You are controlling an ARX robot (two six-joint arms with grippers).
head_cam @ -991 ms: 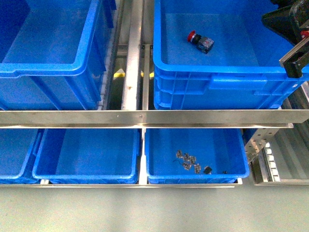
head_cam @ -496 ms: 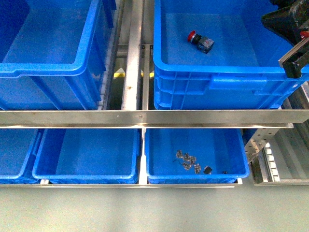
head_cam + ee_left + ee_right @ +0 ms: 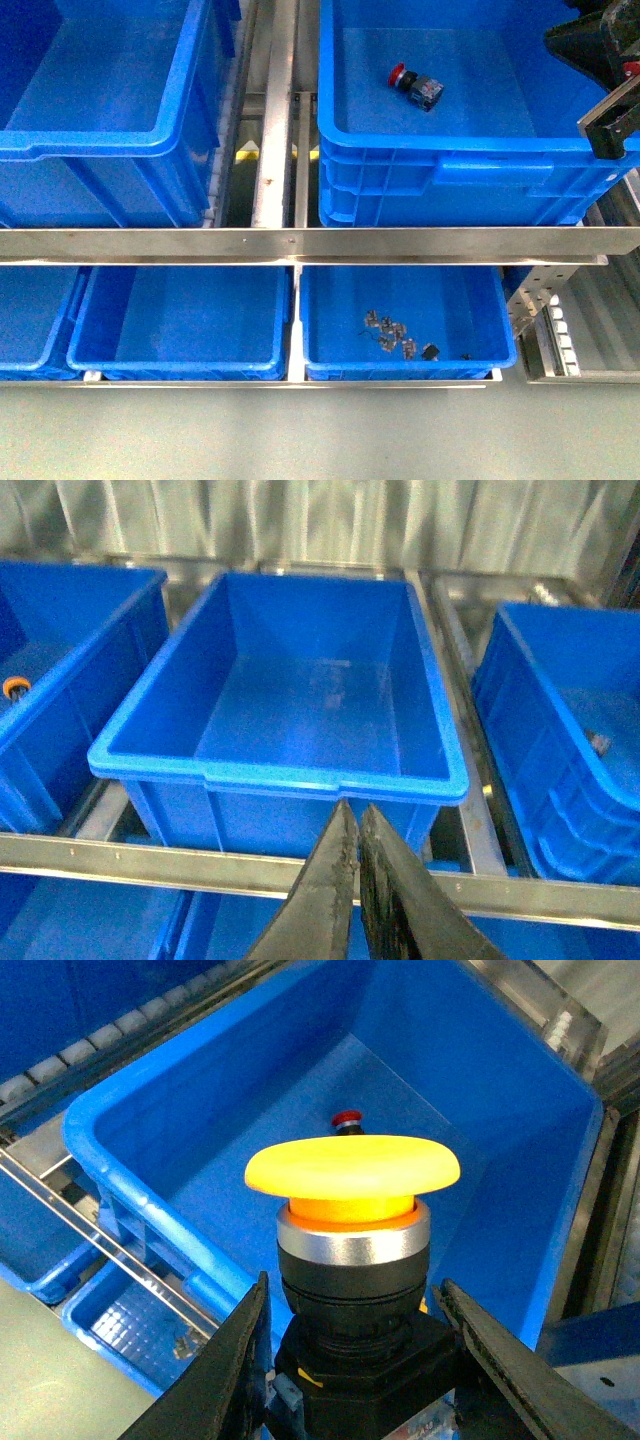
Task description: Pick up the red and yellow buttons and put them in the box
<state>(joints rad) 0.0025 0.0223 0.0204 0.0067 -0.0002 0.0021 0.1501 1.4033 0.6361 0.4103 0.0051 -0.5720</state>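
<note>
Yellow button (image 3: pixel 352 1175): mushroom-head switch, black body pinched between the fingers of the right gripper (image 3: pixel 352 1380), cap up. Held above the box (image 3: pixel 150 1175), over its right side as the front view places the arm; judged to be carried there for release onto the box floor.

Red button (image 3: pixel 416 87): lying on its side on the box (image 3: pixel 440 175) floor, toward the far wall, slightly left of centre. Also visible in the right wrist view (image 3: pixel 347 1119), past the yellow cap. Judged already delivered.

Right gripper, front view (image 3: pixel 605 75): dark mass at the box's far right corner; jaws not legible from that view.

Left gripper (image 3: pixel 355 880): fingers pressed together, nothing between them. Hangs before an empty smooth-fronted bin (image 3: pixel 280 770), presumably parked clear of the working arm.

Small tray (image 3: pixel 405 365): lower rack level, under the box's front wall; holds loose small metal parts (image 3: pixel 390 333), not task items.

Change against earlier frames: none of note. Red button, bins and tray contents sit unchanged; the right arm shows barely any shift at the box's corner.
</note>
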